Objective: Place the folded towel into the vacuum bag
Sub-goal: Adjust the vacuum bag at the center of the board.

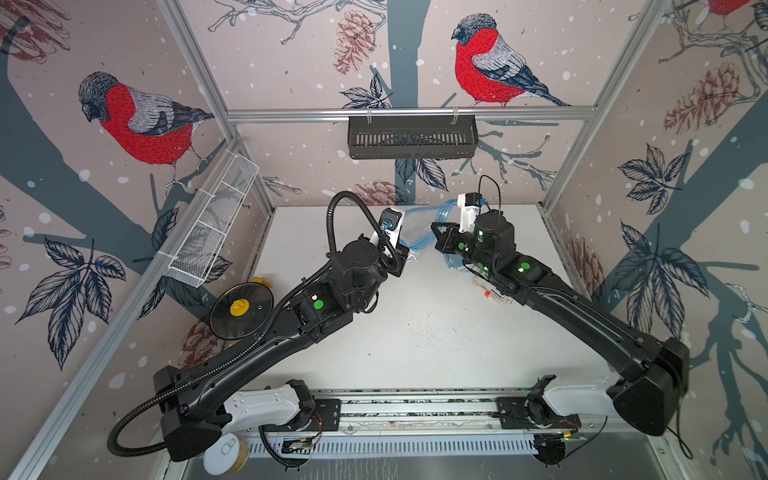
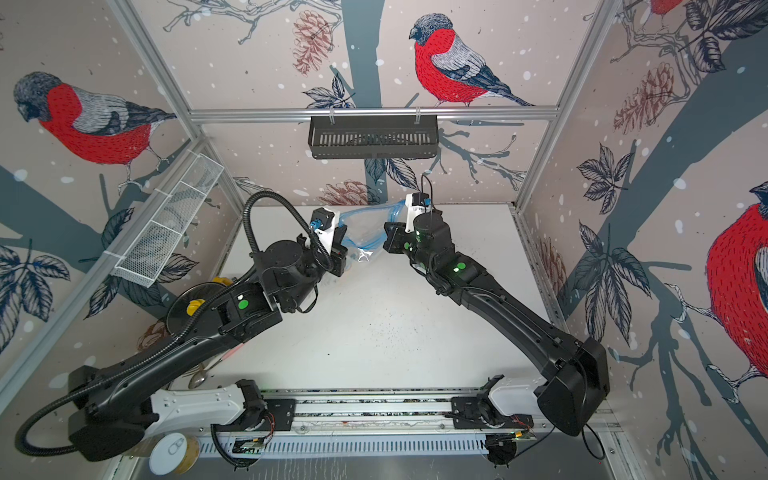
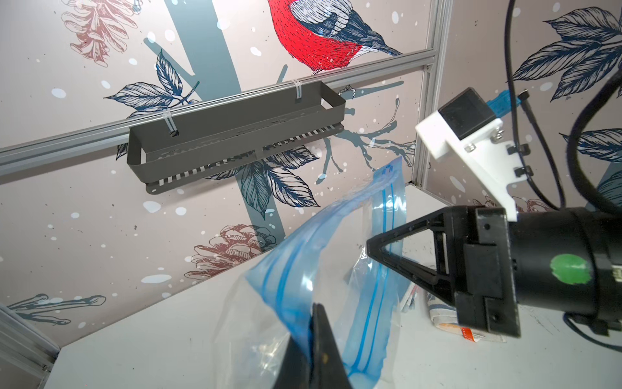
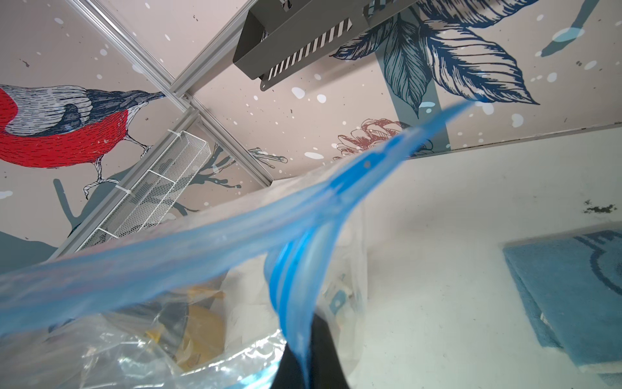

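Two black jointed arms with white shoulder shells and round green stickers. The left arm carries a ribbed black hose, looping near the frame's centre. The right hand is a black triangular frame — its camera bracket white, with silver screws.

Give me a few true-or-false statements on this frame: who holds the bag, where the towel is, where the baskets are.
1. The left gripper and the right gripper are both shut on the vacuum bag. True.
2. The blue towel is inside the bag. False: it lies on the table, outside the bag.
3. The black slotted basket hangs from the back wall. True.
4. The white mesh basket stands on the table. False: it hangs on a side wall.
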You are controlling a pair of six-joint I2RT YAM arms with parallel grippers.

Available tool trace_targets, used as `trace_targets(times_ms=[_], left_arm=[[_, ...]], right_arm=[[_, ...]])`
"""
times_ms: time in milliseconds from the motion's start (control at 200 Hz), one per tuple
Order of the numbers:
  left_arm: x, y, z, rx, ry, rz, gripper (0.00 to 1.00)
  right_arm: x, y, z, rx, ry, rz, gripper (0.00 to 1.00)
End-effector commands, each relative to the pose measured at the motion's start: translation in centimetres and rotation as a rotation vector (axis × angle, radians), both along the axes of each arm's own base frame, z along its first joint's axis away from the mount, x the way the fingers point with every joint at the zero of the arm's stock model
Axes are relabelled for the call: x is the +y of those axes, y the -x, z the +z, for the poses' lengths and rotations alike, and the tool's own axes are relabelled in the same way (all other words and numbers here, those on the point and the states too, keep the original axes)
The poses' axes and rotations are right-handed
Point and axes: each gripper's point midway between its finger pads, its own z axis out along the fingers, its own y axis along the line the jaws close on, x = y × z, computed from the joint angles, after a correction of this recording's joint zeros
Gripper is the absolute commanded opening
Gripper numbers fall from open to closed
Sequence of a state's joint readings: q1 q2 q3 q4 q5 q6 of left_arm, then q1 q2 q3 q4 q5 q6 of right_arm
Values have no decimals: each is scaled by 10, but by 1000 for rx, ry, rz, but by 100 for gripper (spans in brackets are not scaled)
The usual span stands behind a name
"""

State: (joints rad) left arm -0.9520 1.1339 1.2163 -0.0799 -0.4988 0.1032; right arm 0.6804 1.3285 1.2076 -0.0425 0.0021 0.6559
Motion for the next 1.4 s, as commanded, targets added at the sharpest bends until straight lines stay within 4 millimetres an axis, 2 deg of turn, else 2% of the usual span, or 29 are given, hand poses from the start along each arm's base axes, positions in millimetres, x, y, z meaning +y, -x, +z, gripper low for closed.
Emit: trace_targets(times_ms=[0,95,255,390,525,540,575,650,830,966,1121,1231,1391], left_arm=[[2,0,24,-76,34,2,0],[0,2,11,-57,10,-20,0],[-6,13,-29,21,-57,-97,0],[-18,32,-75,155,-132,-226,0],[-40,67,-130,345,-156,-397,0],[-43,70,-132,355,-151,-410,0],[-48,80,-152,395,-168,-433,0],[-59,96,-174,446,-175,-474,0],[-61,104,-215,548,-202,-479,0],[-52,93,-232,555,-254,-394,0],[-48,79,-238,519,-326,-330,0],[-49,68,-235,482,-352,-302,0],[-43,42,-222,434,-310,-248,0]], right_arm=[[4,-3,0,-4,-19,2,1],[3,-2,-16,25,-19,-5,2],[-8,4,-48,99,-16,-35,4],[-16,14,-85,192,0,-49,8],[-29,27,-128,274,14,-85,10],[-32,30,-124,267,1,-90,10],[-36,32,-131,279,2,-103,10],[-44,37,-145,308,5,-130,10],[-56,47,-172,359,10,-166,9],[-62,54,-189,391,18,-183,8],[-72,62,-208,422,31,-208,5],[-78,71,-219,439,38,-226,4],[-77,89,-231,462,40,-222,3]])
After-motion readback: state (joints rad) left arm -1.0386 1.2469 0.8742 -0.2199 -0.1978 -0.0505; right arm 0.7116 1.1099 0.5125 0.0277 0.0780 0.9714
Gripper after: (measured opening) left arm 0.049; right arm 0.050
